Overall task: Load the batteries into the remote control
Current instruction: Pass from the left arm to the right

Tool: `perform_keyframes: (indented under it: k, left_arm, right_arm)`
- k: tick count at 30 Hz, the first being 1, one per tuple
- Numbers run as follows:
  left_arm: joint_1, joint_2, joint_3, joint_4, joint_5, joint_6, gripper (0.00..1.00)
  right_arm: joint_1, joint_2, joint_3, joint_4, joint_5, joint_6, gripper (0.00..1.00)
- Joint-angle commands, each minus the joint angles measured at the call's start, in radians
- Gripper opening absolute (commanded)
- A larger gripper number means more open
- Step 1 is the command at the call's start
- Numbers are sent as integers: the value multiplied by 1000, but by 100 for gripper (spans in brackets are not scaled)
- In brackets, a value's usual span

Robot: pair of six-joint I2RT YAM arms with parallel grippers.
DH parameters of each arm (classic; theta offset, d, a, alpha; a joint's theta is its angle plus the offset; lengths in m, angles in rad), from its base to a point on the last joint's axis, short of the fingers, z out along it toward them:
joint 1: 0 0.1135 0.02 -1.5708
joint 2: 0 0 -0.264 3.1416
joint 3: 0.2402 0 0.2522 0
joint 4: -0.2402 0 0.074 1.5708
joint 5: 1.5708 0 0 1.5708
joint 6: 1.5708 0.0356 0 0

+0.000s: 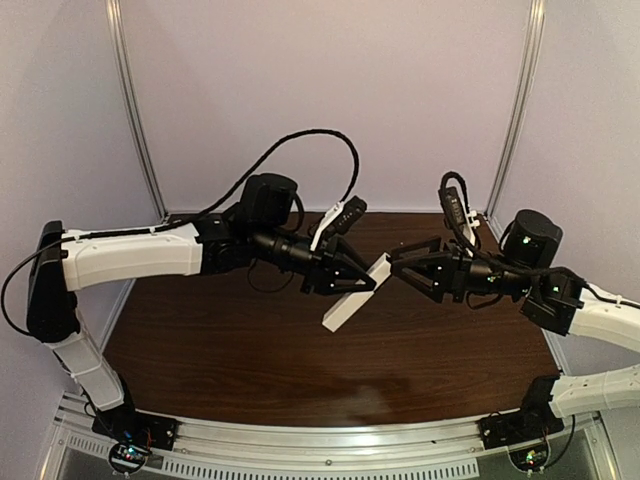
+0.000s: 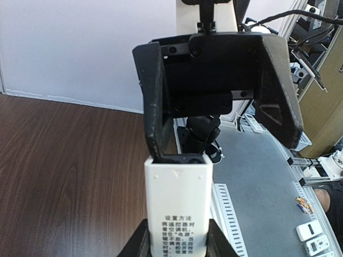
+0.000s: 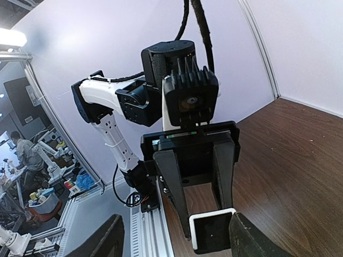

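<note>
The left hand (image 1: pixel 352 280) is clamping the remote control (image 1: pixel 342 310), holding it tilted in the air above the middle of the counter (image 1: pixel 250 350). The right hand (image 1: pixel 396 266) is hovering just right of the remote's far end, its fingers spread wide.

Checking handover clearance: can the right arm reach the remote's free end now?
Likely yes. The right gripper is open right at the free end of the remote control, nothing between; the left gripper grips it farther down.

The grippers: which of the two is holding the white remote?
The left gripper, shut on the remote control; the right gripper stands open at its end.
</note>
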Motion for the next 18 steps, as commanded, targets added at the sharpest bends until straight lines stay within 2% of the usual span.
perform_keyframes:
  k: [1,10,18]
  left_arm:
    - [6,-41,-17,153,60,-52,15]
    - [7,-52,-42,230,96,-98,15]
    - [8,-55,-58,283,92,-132,15]
  right_arm:
    - [7,-12,24,-10,65,-49,68]
    - [14,2,19,2,91,-65,69]
    - [42,29,28,34,70,-62,52]
